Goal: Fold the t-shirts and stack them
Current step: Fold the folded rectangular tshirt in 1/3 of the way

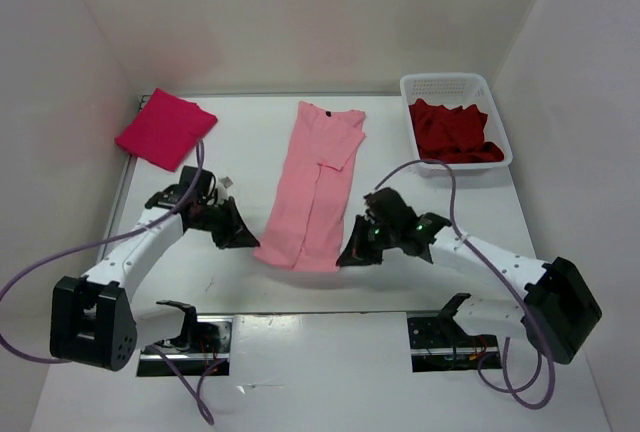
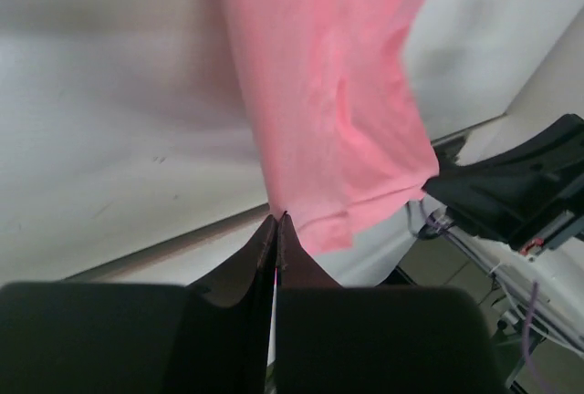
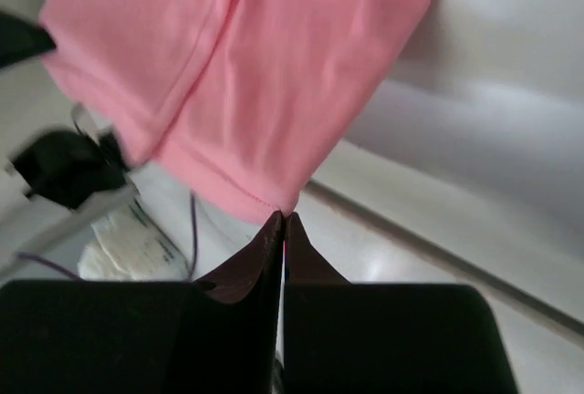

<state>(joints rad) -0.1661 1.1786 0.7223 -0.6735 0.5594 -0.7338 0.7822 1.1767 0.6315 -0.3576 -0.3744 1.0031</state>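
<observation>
Left end effector (image 1: 250,241): pressed together, pinching the near-left hem corner of the pale pink soft cloth t-shirt (image 1: 315,182). Only a thin edge of cloth is sitting between the dark tapered fingertips (image 2: 263,253).
Right end effector (image 1: 346,258): pressed together, pinching the near-right hem corner in the same way.
Pale pink t-shirt location: lying lengthwise at mid-desk, collar far, sides turned in to form a long narrow band.
Slip risk: both grips are sitting at the very edge of the hem, so a corner is likely to be sliding out during a lift, leaving the fold skewed.
Layer risk: the turned-in flaps are lying loose, and catching only one layer would be letting them fall open.
Sync risk: uneven travel of the two arms would be twisting the limp band.
Other shirts: the bright crimson-pink cloth t-shirt (image 1: 165,129) is lying as a flat folded square at far left. The dark red cloth t-shirt (image 1: 455,134) is lying crumpled in the white plastic lattice basket (image 1: 445,80).
Desk (image 1: 250,142): smooth, white, matt, probably offering little grip on cloth.
</observation>
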